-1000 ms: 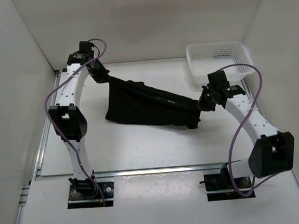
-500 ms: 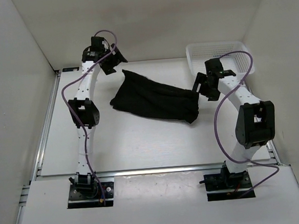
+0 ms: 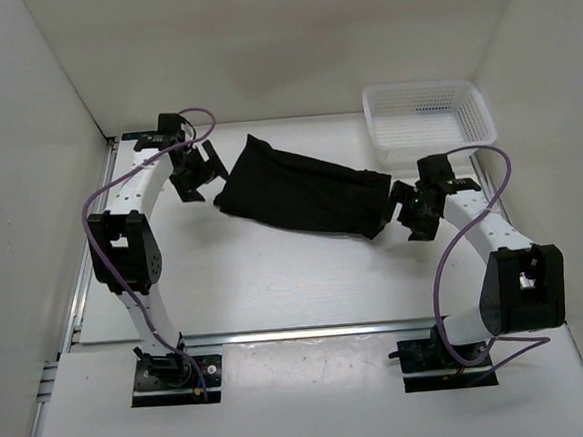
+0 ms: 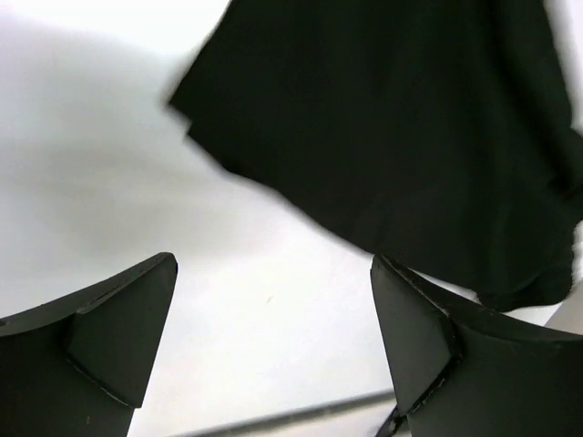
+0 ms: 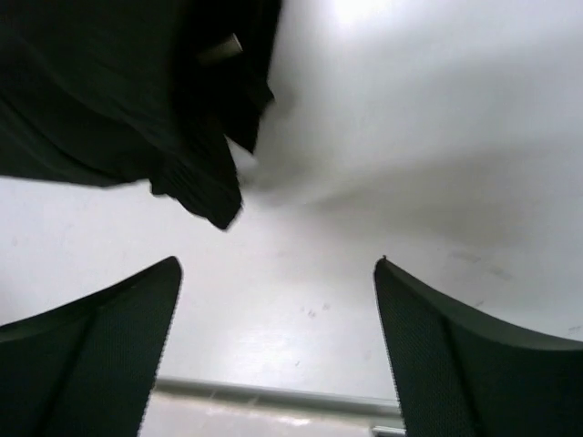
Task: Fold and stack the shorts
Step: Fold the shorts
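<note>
The black shorts (image 3: 305,190) lie flat on the white table, stretched from upper left to lower right. My left gripper (image 3: 196,175) hangs just left of their left end, open, with only bare table between its fingers; the shorts (image 4: 392,127) fill the top of the left wrist view. My right gripper (image 3: 407,213) hovers off the right end of the shorts, open and holding nothing. In the right wrist view a corner of the shorts (image 5: 137,100) lies at the upper left, apart from the fingers (image 5: 100,346).
A white mesh basket (image 3: 427,119) stands at the back right corner of the table, behind the right arm. White walls close in the table on the left, back and right. A metal rail (image 3: 309,331) runs along the near edge.
Both grippers opened and let go of the shorts, which dropped flat onto the table. Both arms have since drawn back from the cloth's ends.
</note>
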`<state>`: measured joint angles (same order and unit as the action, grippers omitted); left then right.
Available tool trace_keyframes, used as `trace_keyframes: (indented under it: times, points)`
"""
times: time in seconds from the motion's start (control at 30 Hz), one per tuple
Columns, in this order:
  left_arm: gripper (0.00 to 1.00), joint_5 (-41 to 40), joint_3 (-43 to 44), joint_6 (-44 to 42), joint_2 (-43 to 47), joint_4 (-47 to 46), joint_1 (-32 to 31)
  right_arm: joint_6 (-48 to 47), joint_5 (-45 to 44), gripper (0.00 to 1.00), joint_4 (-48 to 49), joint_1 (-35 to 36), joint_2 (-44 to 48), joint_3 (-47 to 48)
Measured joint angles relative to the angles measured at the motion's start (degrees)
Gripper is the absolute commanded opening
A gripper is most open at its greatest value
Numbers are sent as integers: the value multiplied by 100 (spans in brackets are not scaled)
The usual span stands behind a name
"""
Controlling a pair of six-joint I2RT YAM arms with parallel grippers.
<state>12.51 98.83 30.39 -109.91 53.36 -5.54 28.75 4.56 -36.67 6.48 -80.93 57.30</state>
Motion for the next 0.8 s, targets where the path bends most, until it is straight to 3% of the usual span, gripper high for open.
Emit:
trace_keyframes:
  times: [0.07,0.17,0.33,0.5,0.57,0.6,0.7,0.73,0.8]
  points:
    - [100,46,-424,4,13,-7,-22,68,374,100,17,-85,0,-295]
    - [100,129,-774,13,-391,-20,-72,118,824,100,90,-146,-11,-511]
    - [100,225,-640,105,-1246,-44,-101,195,1322,99,605,-162,-369,-496]
    - [98,247,-74,203,-1478,-142,-98,293,1604,77,1121,-192,-1123,-415]
    - [80,247,74,260,-1593,-236,-98,339,1696,69,1329,-195,-1381,-398]
    - [65,247,136,286,-1648,-243,-101,358,1731,58,1403,-192,-1480,-391]
    - [11,238,269,328,-1836,-245,-101,417,1869,37,1530,-192,-1799,-234]
    - [11,245,321,323,-1910,-247,-101,415,1899,20,1572,-192,-1897,-151]
    - [11,278,378,356,-2002,-251,-94,391,1956,3,1587,-192,-2048,55]
